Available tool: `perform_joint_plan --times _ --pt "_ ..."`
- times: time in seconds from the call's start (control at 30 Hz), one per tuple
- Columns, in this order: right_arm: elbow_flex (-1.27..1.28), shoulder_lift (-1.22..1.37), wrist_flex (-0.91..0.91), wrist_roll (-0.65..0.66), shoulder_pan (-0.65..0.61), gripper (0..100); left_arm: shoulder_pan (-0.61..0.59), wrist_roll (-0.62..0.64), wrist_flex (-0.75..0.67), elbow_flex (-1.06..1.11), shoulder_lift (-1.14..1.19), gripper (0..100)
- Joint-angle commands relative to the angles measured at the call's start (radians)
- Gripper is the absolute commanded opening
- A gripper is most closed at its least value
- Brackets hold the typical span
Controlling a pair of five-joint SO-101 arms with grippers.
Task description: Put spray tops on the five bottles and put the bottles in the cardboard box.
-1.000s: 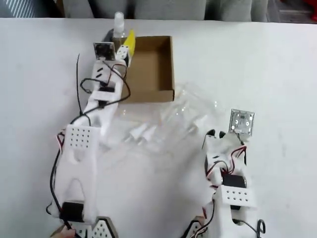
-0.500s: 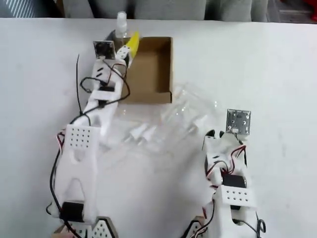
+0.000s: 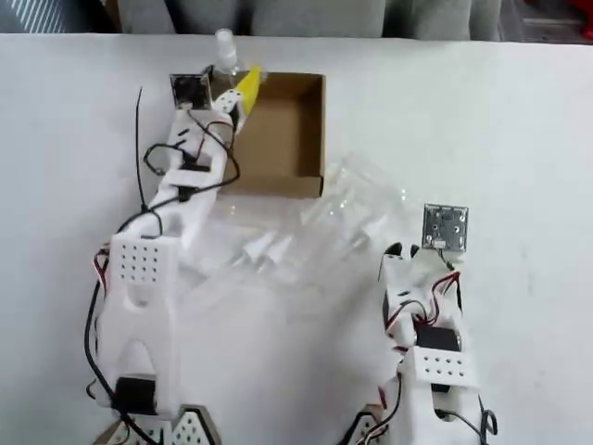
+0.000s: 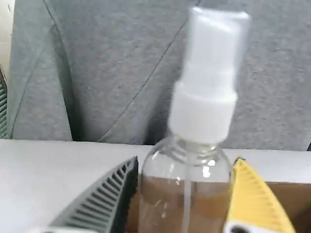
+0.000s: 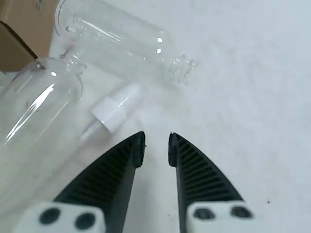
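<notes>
High view: the left end effector [image 3: 228,76] sits upper left of the frame, right at the left wall of the cardboard box [image 3: 283,130].
Left grip: clamped on a capped bottle [image 4: 187,194], dark finger on one side and yellow on the other. Its spray top [image 4: 209,73] is already on.
Bottle spot: at the box's upper-left corner. Can't tell if it's over the rim or inside.
Step in hand: I reckon it's dropping this one into the box.
Doing it well: I'd slide toward frame right until the base clears the wall, go low, then let go so it doesn't bounce or tip out.
Right end effector [image 5: 155,143]: fingers only a narrow gap apart, holding nothing, just beside a loose spray top [image 5: 116,109].
Edges: the box wall is directly under the grip, and the worktop [image 3: 482,120] edge runs just above the box.
Open room: the box's brown floor shows right across. Uncapped bottles [image 3: 361,199] crowd mid-frame, so stay high there.
</notes>
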Motion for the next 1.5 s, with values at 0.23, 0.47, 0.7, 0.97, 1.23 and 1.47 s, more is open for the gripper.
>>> perform_joint_plan --times 0.23,0.47,0.7,0.97,1.23,1.47 --pt "-0.006 -0.012 -0.022 0.015 0.005 6.3 -0.025 0.009 0.003 0.048 -0.153 30" --pt "-0.006 -0.01 -0.024 0.015 0.005 6.3 -0.022 0.008 -0.002 0.123 -0.209 30" --pt "0.046 -0.002 -0.145 0.017 0.005 6.3 -0.021 0.008 -0.002 0.203 -0.285 30" --pt "0.052 -0.002 -0.16 0.017 0.004 6.3 -0.01 -0.006 0.005 0.341 -0.414 30" --pt "0.052 -0.002 -0.16 0.017 0.004 6.3 0.002 -0.137 0.018 0.568 -0.596 29" --pt "0.052 -0.002 -0.16 0.017 0.002 6.3 -0.027 -0.15 0.269 0.695 -0.843 29"
